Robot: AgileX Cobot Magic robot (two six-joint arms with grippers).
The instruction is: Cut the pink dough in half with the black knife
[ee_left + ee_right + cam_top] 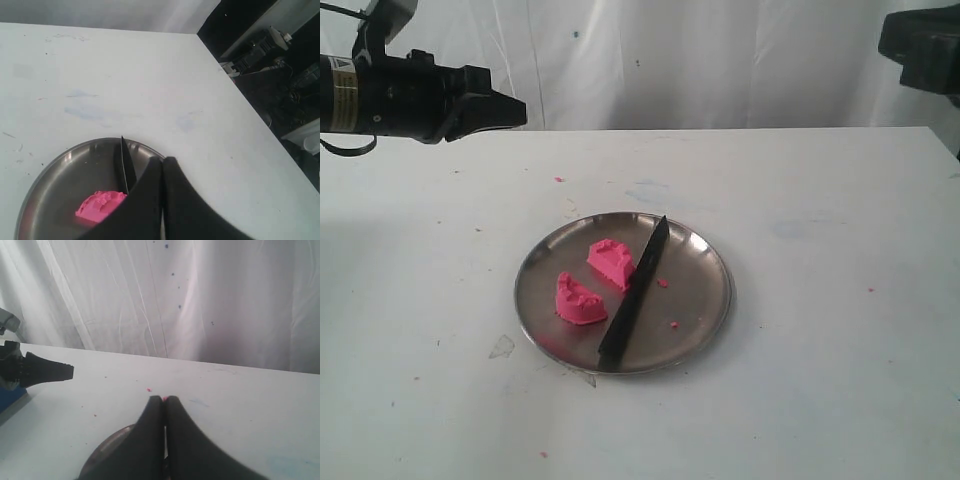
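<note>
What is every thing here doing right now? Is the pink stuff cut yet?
Bright pink soft dough: cut in two; the other piece lies apart, both on the plate.
Slim all-black knife: lying flat across the plate, not held.
Round shiny metal plate: resting on the white table.
Left pincer: shut, empty, raised.
Right pincer: shut, empty.

We saw a metal plate (700, 270) on a white table (820, 380). On it the pink dough (580, 300) lay in two separate pieces, just left of the black knife (632, 295). The knife lay slanted across the plate, tip toward the far rim. The left gripper (515, 110) hung above the table's far left.
</note>
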